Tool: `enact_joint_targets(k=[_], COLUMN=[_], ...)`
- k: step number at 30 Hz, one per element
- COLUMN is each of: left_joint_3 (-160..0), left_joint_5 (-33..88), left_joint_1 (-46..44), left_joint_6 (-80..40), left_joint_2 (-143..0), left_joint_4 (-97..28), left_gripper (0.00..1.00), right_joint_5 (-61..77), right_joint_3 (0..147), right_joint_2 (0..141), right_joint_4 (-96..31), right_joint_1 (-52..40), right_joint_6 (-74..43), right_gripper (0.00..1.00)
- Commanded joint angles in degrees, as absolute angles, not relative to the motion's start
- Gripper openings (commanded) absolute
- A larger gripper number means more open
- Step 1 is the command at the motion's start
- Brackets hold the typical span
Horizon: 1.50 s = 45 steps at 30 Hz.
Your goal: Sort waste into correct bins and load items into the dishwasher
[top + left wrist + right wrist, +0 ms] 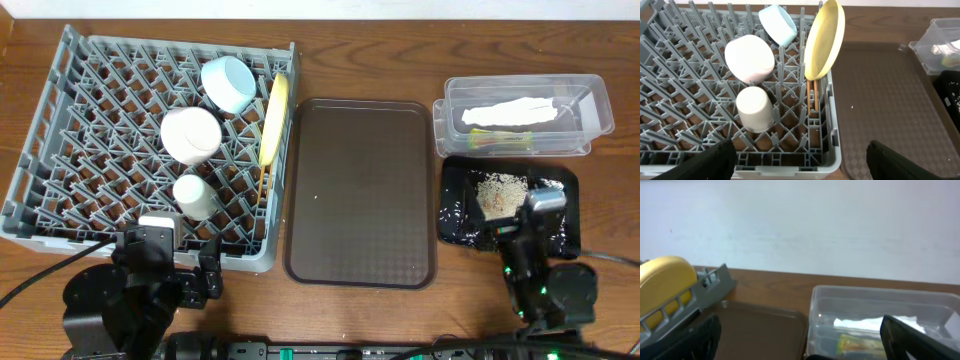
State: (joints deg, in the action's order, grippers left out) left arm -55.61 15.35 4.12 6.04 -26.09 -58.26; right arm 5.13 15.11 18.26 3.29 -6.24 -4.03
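The grey dish rack (60, 130) holds the yellow plate (274, 118) on edge, the light blue bowl (228, 83), the pale pink-white bowl (190, 135), the cream cup (194, 196) and the chopsticks (815, 95) under the plate. The clear tub (590, 100) holds the white napkin (510, 111) and the green-and-yellow wrapper (497, 138). The black tray (560, 185) holds rice scraps (497, 192). My left gripper (800, 165) is open and empty over the rack's near edge. My right gripper (800, 340) is open and empty, near the black tray.
The flat brown serving tray (362, 190) lies between the rack and the two bins. The wooden table (370, 60) runs to a white wall at the back. Cables lie along the front edge.
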Motion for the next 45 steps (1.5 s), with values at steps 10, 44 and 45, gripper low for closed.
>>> enact_joint_targets(k=[10,44,45], left_joint_3=[-55.35,-55.35,-55.35], left_joint_5=[16.25,16.25,16.25], left_joint_1=[4.32,4.32,4.32], left_joint_6=[6.39,6.39,6.39], left_joint_2=[-26.00,-26.00,-26.00], left_joint_4=[-58.26,-58.26,-58.26], left_gripper=[0.86,0.86,0.86], right_joint_5=[4.56,6.00,6.00], right_joint_3=[0.25,0.32,0.32], right_joint_2=[3.92,1.76,1.78], right_joint_4=[10.87,-3.73,-3.73], right_joint_1=[-5.19,-3.62,-3.62], right_joint_6=[-0.43,2.83,2.83], right_gripper=[0.99,0.99,0.99])
